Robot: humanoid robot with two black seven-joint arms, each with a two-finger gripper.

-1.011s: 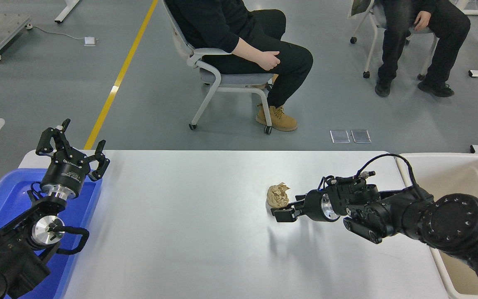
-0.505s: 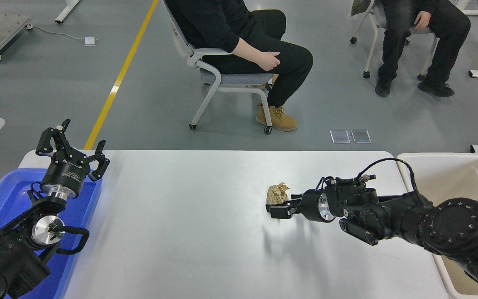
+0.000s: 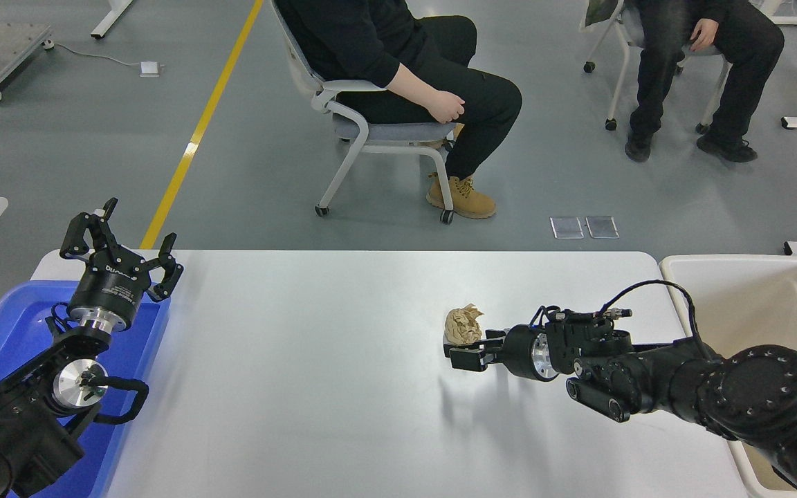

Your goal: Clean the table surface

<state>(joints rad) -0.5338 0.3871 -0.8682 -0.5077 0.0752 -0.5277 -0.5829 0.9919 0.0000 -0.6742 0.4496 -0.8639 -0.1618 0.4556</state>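
- Reaching in from the right, the right pincer (image 3: 466, 351) sits at the near side of a crumpled paper ball (image 3: 463, 324); whether its jaws grip the ball, I cannot tell.
- The ball lies right of centre on the white worktop (image 3: 301, 373).
- Left of the ball, the left pincer (image 3: 120, 243) hangs open above a blue tray (image 3: 4, 332).
- Right of the ball stands a beige bin (image 3: 772, 290).

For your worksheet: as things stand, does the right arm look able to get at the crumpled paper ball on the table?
Probably yes. The right gripper is already right beside the crumpled paper ball, at its near side, and nothing lies between them on the table surface. Whether it touches the ball is unclear.
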